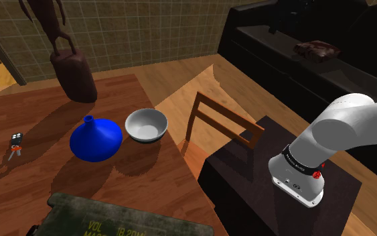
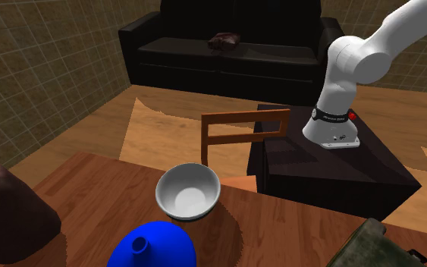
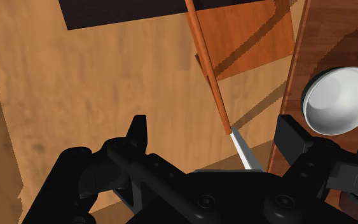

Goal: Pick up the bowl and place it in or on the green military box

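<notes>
The white round bowl (image 1: 146, 125) is sitting on the brown wooden worktop (image 1: 19, 181), just right of the blue narrow-necked vase (image 1: 96, 139) in the shoulder view. The green military box (image 1: 133, 218) is lying nearer that camera. The wooden slat-backed chair (image 2: 246, 117) is standing off the worktop's right edge.

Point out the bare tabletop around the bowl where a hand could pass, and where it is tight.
Bare wood lies between the bowl and the dark sculpture, and between the blue vase and the green box. More lies between the keys and the sculpture. Tight: the vase stands close beside the bowl, and the chair stands by the table edge there.
</notes>
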Action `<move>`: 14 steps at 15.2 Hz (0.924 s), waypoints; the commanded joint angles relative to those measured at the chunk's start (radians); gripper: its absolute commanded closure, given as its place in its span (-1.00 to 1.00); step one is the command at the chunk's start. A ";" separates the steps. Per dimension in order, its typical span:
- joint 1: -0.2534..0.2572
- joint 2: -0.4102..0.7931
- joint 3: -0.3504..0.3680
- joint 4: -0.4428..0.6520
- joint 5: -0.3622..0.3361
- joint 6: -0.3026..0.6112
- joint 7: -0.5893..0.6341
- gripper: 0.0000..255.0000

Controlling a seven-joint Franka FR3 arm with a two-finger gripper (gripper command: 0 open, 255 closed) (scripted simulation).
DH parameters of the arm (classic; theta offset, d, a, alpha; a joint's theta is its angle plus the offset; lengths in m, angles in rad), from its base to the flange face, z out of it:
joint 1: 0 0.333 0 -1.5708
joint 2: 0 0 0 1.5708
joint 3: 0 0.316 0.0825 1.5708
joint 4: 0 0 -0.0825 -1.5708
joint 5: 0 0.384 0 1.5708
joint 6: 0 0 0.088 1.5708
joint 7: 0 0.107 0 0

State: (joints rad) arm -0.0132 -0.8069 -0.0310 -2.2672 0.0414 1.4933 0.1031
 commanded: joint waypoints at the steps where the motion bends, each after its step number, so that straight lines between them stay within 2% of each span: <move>1: 0.000 0.000 0.000 0.000 0.000 0.000 0.000 -1.00; 8: 0.036 0.055 0.054 -0.164 0.070 0.234 0.036 -1.00; 14: 0.074 0.161 0.105 -0.255 0.133 0.447 0.058 -1.00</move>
State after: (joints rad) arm 0.0541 -0.6694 0.0654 -2.5099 0.1631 1.8991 0.1582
